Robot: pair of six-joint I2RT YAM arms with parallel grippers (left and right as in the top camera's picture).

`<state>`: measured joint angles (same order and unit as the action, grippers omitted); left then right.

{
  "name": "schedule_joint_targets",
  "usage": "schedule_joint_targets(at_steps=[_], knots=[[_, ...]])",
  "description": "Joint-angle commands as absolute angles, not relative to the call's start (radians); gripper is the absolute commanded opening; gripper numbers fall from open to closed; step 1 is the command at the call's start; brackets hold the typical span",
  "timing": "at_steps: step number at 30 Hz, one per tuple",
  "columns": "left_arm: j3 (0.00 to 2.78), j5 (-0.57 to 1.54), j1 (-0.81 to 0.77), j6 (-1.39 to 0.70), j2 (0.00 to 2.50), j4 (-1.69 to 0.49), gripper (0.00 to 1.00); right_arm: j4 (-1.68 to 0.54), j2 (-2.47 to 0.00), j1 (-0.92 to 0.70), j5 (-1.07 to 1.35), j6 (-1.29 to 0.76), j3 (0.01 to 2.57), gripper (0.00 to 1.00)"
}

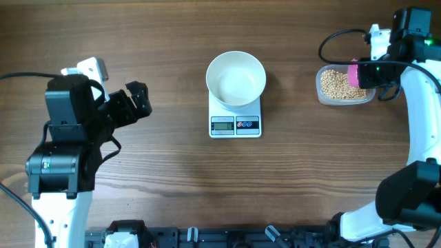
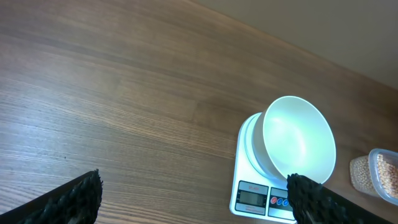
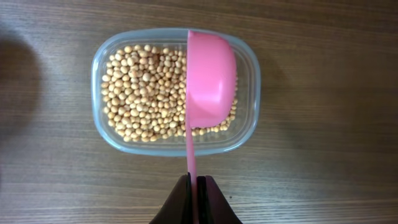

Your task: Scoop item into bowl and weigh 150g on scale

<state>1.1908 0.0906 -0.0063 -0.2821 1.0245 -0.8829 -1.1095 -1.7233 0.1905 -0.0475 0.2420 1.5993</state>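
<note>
Digits on the grey display (image 1: 222, 125) of the small flat white digital scale (image 1: 235, 114) are too tiny to read. Just ahead of the right hand (image 3: 194, 182), the pink plastic scoop (image 3: 210, 78) hides the small round tan-yellow beans (image 3: 146, 90) under it. Left wrist view chops off the clear rectangular plastic tub (image 2: 385, 174).

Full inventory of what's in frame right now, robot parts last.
bowl: one, white, empty, on the scale
scale: one, white with grey display, table centre
beans: many, tan-yellow, in the tub
tub: one, clear plastic, right-arm side of the table
scoop: one, pink, over the tub, handle gripped
table: one, brown wood, under everything
left pincer: one, black, open and empty, left of the scale
right pincer: one, black, shut on the scoop handle
</note>
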Motion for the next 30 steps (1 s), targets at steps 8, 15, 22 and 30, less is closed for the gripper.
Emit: schedule_joint_targets(at_steps=[8,15,22,30], knots=[[1.210,0.078,-0.001,-0.269,1.029,-0.881,1.00,-1.095,-1.747,0.189,-0.083,0.262,1.599,0.04],[1.210,0.078,-0.001,-0.269,1.029,-0.881,1.00,-1.068,-1.748,0.189,-0.083,0.259,1.533,0.04],[1.210,0.078,-0.001,-0.269,1.029,-0.881,1.00,-1.032,-1.749,0.189,-0.081,0.255,1.507,0.04],[1.210,0.078,-0.001,-0.269,1.029,-0.881,1.00,-1.018,-1.749,0.189,-0.021,0.254,1.449,0.04]])
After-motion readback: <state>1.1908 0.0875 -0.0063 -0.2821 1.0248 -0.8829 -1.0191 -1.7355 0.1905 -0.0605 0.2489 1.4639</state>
